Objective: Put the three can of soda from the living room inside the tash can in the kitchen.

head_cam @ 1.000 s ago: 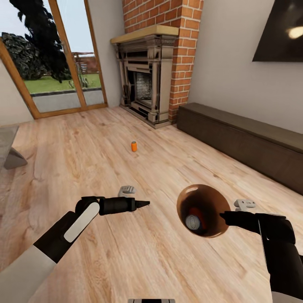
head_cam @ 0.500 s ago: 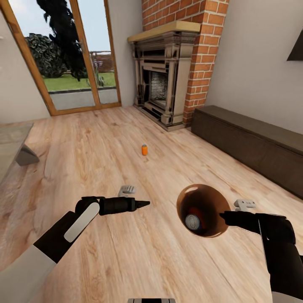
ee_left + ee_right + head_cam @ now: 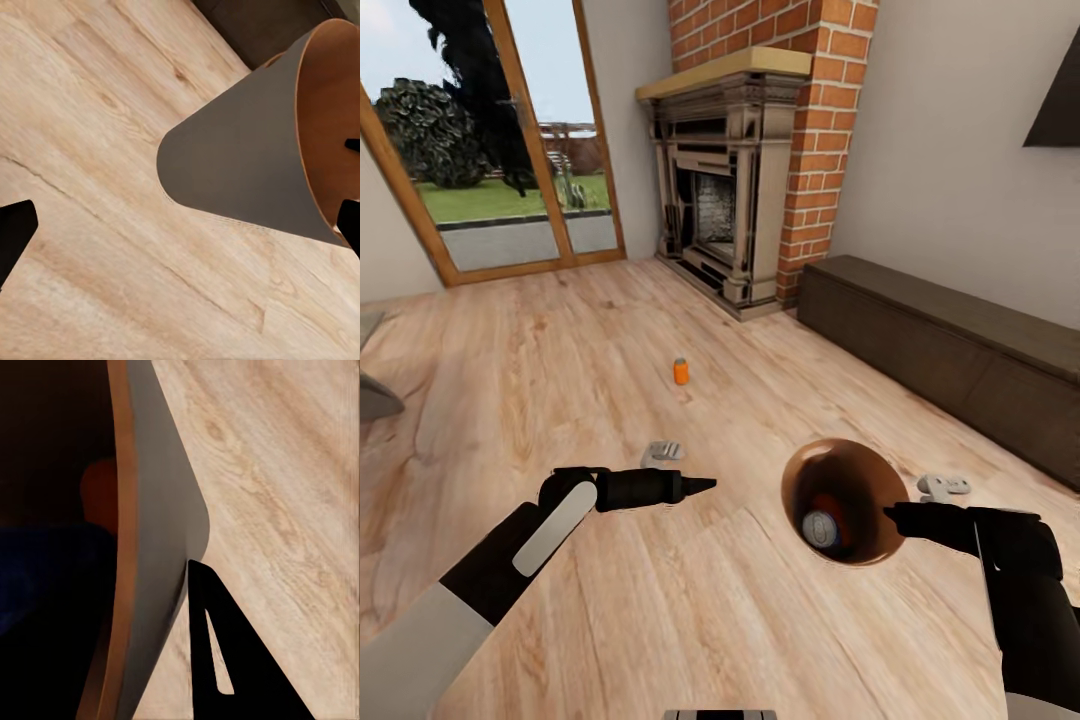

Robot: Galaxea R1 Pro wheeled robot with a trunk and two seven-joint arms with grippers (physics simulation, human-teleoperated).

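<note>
We held the tash can (image 3: 852,470) by its rim with the right gripper (image 3: 893,517): in the right wrist view one of the fingers (image 3: 217,660) lay against the grey outer wall (image 3: 161,547) while the copper lining ran on the far side of it, so the fingers were pinching the wall between them. The can hung at about 5 o'clock in the head view. Inside it we saw a dark blue can (image 3: 821,528) with its silver top up and an orange can (image 3: 828,504) just beside it, touching or nearly so.

The left gripper (image 3: 700,485) pointed toward 3 o'clock, with nothing in it; its fingers looked pressed together in the head view, though the left wrist view showed one dark tip (image 3: 13,236) at each side edge, so they were spread wide apart.

The third orange can (image 3: 681,371) stood upright on the wood floor (image 3: 560,350) at 12 o'clock, well apart from both arms. Beyond it, at 1 o'clock, rose the brick fireplace (image 3: 730,190), and a long dark bench (image 3: 950,345) ran along the wall at 3 o'clock. Glass doors (image 3: 490,150) stood at 11 o'clock.
</note>
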